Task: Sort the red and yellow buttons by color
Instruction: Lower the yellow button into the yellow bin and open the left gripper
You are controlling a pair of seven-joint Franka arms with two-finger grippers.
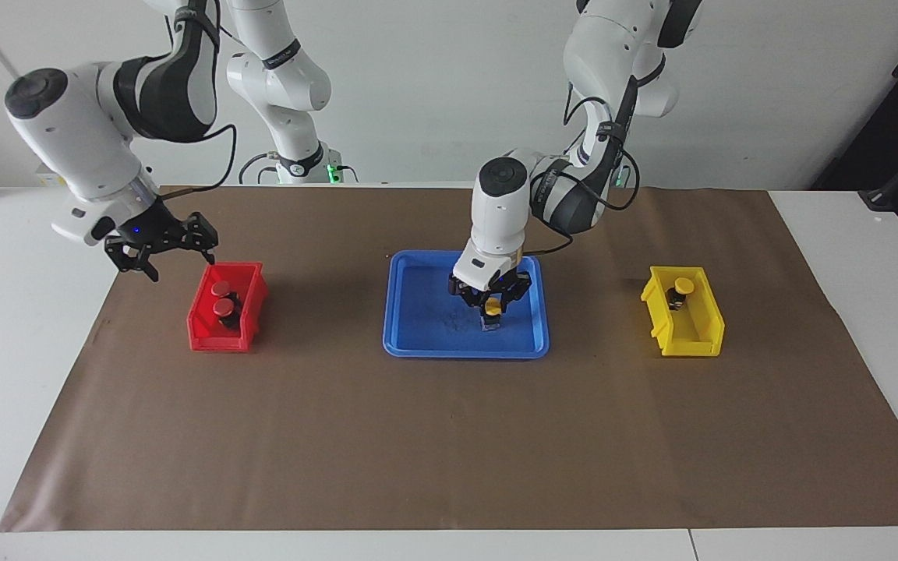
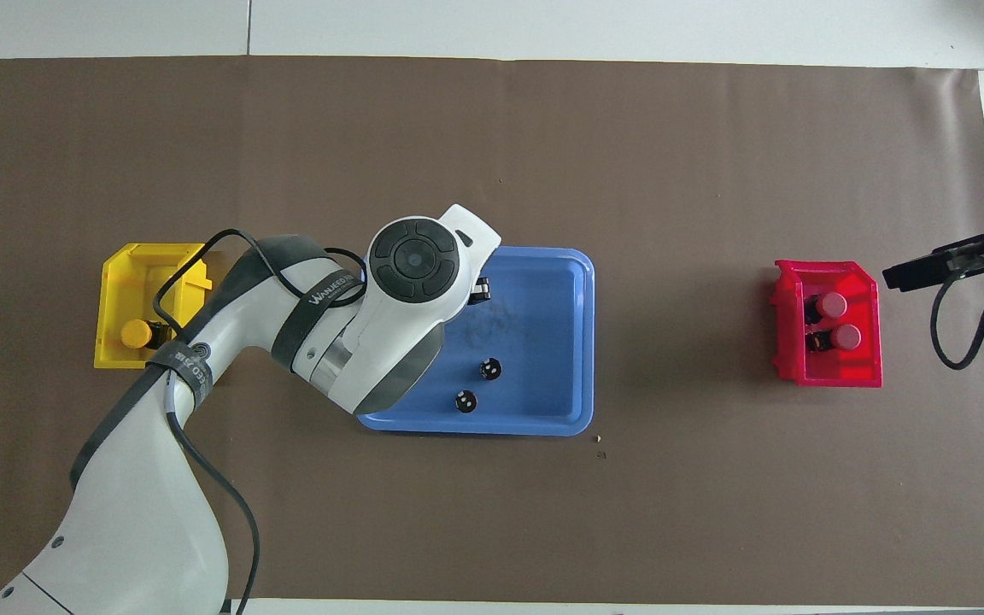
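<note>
Two arms work over the tabletop (image 1: 44, 436), which carries a brown mat (image 1: 449, 436). The left arm reaches down into the blue tray (image 1: 418, 331) at the mat's centre; the left gripper (image 1: 492, 305) pinches a yellow button (image 1: 493, 309) just above the tray floor. The facing view alone shows this grasp: in the overhead view the arm's wrist covers gripper and button. The overhead view alone shows two dark capless cylinders (image 2: 490, 369) in the tray, nearer the robots than the tray's centre. The right arm is drawing away, the right gripper (image 1: 159, 251) with fingers spread in the air beside the red bin (image 1: 219, 339). That bin, toward the right arm's end, holds two red buttons (image 1: 222, 288), touching. The yellow bin (image 1: 691, 343), toward the left arm's end, holds the other yellow button (image 1: 682, 285).
</note>
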